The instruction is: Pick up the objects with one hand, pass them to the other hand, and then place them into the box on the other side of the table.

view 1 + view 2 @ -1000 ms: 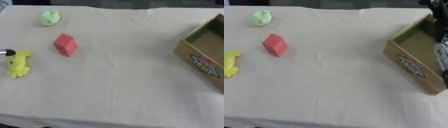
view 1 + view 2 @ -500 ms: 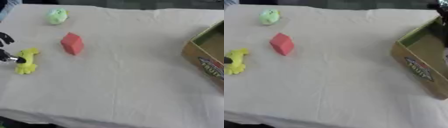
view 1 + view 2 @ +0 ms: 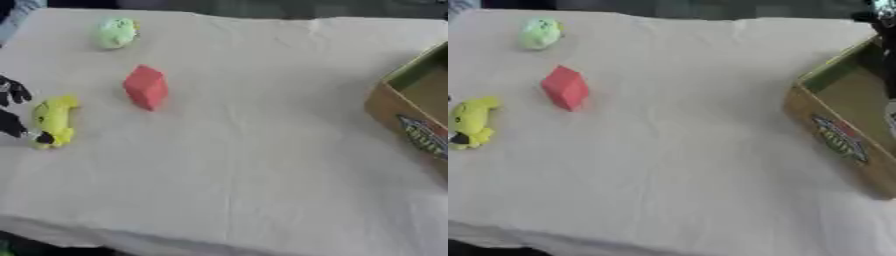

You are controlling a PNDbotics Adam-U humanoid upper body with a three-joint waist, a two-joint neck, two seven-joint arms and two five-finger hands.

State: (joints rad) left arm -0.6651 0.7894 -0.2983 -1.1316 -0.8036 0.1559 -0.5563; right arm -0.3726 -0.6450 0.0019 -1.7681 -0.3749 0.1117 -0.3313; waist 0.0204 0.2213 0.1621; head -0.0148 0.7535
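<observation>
The box (image 3: pixel 842 135) at the right edge of the table (image 3: pixel 254 150) carried one oval label in red, blue and white on its near wall; its writing was too blurred to read. Three objects lay well apart from it on the left: one pale green round toy (image 3: pixel 115 32) at the far side, one red block (image 3: pixel 145 87) nearer, and one yellow toy (image 3: pixel 52 121) by the left edge. The left hand (image 3: pixel 12 112) had black fingertips touching the yellow toy; whether it grasped it I cannot tell. The right hand was above the box
</observation>
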